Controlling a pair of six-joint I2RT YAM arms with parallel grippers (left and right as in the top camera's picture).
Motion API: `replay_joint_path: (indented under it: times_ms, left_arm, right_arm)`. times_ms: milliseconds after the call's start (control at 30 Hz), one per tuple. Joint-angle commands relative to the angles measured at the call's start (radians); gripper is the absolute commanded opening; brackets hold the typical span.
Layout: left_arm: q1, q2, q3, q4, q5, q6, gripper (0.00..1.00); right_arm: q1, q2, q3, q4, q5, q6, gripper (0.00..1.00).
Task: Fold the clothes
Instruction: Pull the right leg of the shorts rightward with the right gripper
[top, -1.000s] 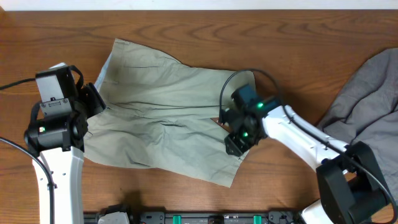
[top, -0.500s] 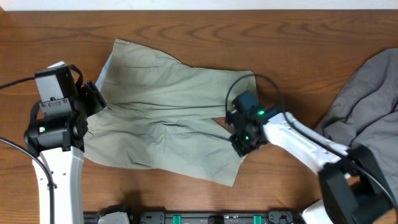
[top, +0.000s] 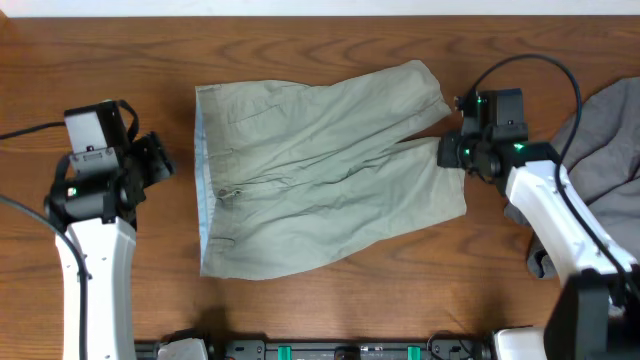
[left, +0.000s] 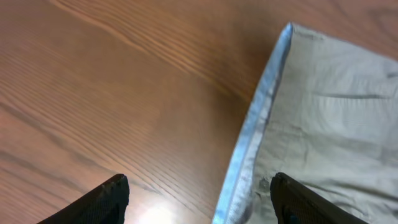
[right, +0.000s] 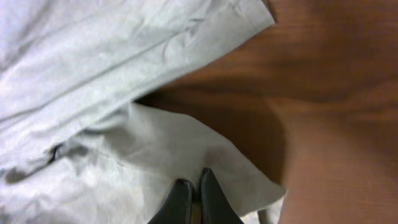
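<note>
While shorts (top: 320, 170) lie flat on wooden table (top: 300, 40), left gripper (left: 200, 194) spread; right gripper (right: 194, 199) seemingly pinches hem (right: 252, 177).

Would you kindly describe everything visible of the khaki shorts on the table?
The shorts are light khaki-green woven cotton by their look, lying flat and creased on the wooden table. The waistband, showing a pale blue inner edge, faces left; both legs point right. The right gripper is shut on the hem of the leg nearer the robot.
</note>
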Motion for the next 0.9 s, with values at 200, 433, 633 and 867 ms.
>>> replay_joint_path:
  times_ms: [200,433,633,867]
  left_arm:
    - [0.003,0.138,-0.019,-0.126,0.205,-0.006,0.74]
    - [0.003,0.276,-0.126,-0.102,0.283,-0.005,0.68]
    - [0.0,0.4,-0.134,-0.047,0.386,0.079,0.47]
    - [-0.003,0.504,-0.134,-0.026,0.493,0.203,0.39]
  right_arm:
    - [-0.036,0.12,0.001,0.122,-0.041,0.088,0.01]
    - [-0.036,0.118,0.001,0.121,-0.041,0.088,0.01]
    - [-0.036,0.118,0.001,0.121,-0.041,0.088,0.01]
    - [-0.036,0.118,0.001,0.113,-0.041,0.087,0.01]
